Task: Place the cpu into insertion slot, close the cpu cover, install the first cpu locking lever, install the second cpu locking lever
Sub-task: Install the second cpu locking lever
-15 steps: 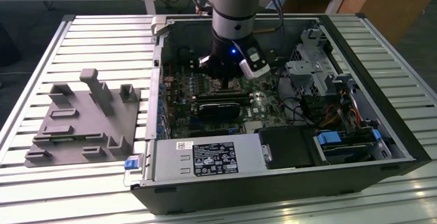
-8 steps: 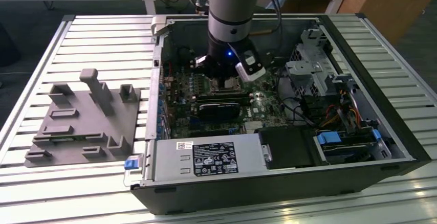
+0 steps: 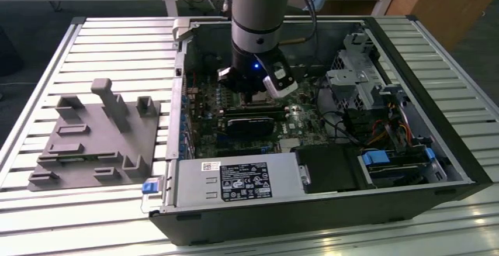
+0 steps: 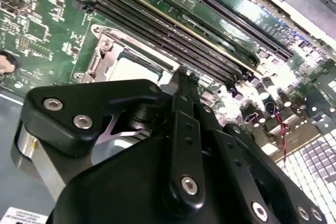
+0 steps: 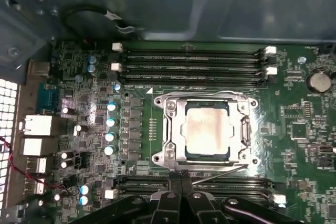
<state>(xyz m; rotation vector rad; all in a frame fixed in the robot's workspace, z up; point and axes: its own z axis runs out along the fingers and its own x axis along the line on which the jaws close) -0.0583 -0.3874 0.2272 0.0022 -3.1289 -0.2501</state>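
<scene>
In the exterior view the arm reaches down into the open computer case, which lies on a slatted metal surface beside a grey fixture, and its tool hangs right over the motherboard's socket area. In the second wrist view the tool's fingers are pressed together with nothing between them, their tips just beside the insertion slot. In the first wrist view the cpu sits in that slot, framed by the cpu cover, with a thin locking lever slanting between socket and fingertips.

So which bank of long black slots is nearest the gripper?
The bank on the gripper's side of the insertion slot; the other bank lies beyond it.
</scene>
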